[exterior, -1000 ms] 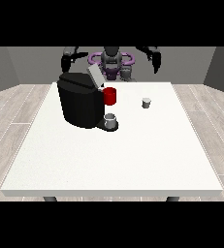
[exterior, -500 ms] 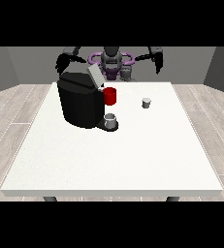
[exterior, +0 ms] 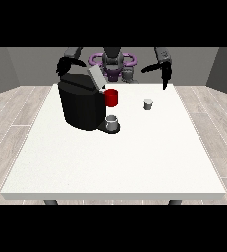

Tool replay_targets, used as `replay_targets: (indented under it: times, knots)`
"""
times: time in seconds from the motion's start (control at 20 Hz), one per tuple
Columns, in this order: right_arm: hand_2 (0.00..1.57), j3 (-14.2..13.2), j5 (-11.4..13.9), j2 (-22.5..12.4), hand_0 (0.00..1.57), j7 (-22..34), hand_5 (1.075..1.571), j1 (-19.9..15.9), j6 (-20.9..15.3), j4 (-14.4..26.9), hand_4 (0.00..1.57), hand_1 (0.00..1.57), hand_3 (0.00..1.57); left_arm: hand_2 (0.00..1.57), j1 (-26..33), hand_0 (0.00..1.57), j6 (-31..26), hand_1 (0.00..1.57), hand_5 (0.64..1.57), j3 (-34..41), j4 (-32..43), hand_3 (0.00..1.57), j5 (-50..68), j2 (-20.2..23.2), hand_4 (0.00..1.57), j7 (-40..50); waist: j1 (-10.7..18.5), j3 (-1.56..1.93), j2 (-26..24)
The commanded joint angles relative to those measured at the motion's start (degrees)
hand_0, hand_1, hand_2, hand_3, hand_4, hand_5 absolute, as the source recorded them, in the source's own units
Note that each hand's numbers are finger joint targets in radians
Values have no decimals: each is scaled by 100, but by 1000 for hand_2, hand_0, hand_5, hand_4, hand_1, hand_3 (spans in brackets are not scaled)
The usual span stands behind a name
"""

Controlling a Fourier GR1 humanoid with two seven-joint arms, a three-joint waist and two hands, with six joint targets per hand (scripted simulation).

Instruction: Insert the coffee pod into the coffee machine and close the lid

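The coffee pod (exterior: 148,104), a small grey cup, stands upright on the white desk (exterior: 115,152), right of the middle and towards the far side, well apart from the coffee machine (exterior: 81,104). Nearer, the front stretch of the desk is bare white surface. The black coffee machine sits on the left half, with a small grey cup (exterior: 112,121) on its tray at its near right corner and a red part (exterior: 111,97) on its right side just above that cup. Its grey lid (exterior: 97,78) stands tilted up and open at the far top. Farther back, the hand at the view's right (exterior: 166,75) hangs over the desk's far right edge with fingers pointing downward, holding nothing, beyond the pod and apart from it. The hand at the view's left (exterior: 63,66) is raised behind the machine; how its fingers lie cannot be told.
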Motion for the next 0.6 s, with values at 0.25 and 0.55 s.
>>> replay_targets:
  times: [0.25, 0.55]
  knots:
    - [0, 81, 29, -97, 0, 652, 1571, -556, -26, -156, 332, 0, 0, 0, -846, 0, 115, 0, 1571, 197, 1542, 0, -403, 236, 0, -118, -210, -3, 395]
    - [0, 157, 68, -92, 0, 411, 1571, -654, -102, 318, 372, 0, 0, 0, -1317, 0, 44, 0, 1571, 100, 2131, 0, -656, 354, 0, 12, -199, -1, 606]
